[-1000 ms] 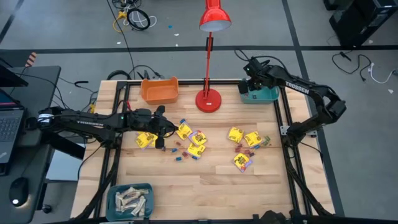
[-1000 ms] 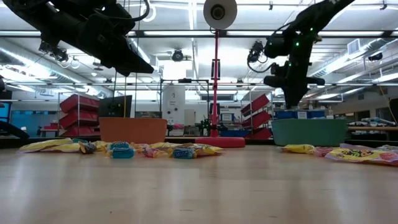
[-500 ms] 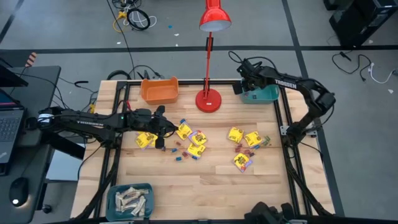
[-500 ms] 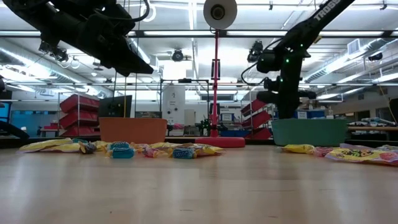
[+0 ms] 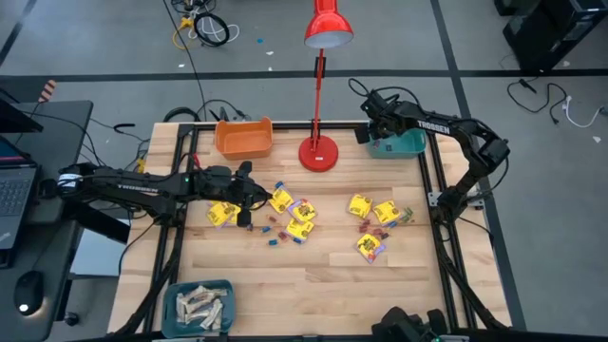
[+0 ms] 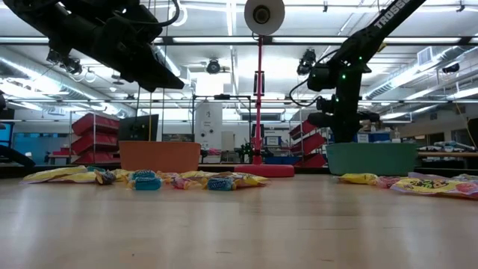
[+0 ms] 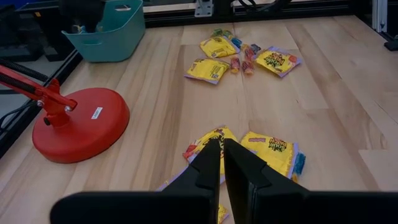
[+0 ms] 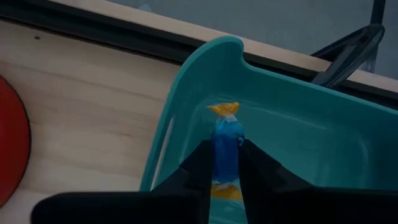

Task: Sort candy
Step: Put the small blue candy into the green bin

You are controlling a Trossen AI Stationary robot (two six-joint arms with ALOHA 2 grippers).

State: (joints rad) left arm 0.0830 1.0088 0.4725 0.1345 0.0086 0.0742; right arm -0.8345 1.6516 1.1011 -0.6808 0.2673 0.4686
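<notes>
Candy (image 8: 227, 144) – blue, apparently clamped in right gripper (image 8: 225, 163) – inside teal bin (image 8: 298, 134) rim.

Both arms are dark, nearly black, built of slim tubular links joined by bulkier rounded joints. The right arm (image 5: 446, 123) carries white block lettering along its upper link, and the left arm (image 5: 133, 185) bears the same kind of white wording on its long forearm. A small green light glows on the left arm near its wrist, and another shows on the right arm in the low view. Thin black cables loop beside the right arm's wrist joint. Each wrist ends in two flat, matte black fingers (image 7: 214, 165) with squared tips, possibly rubber-faced.
</notes>
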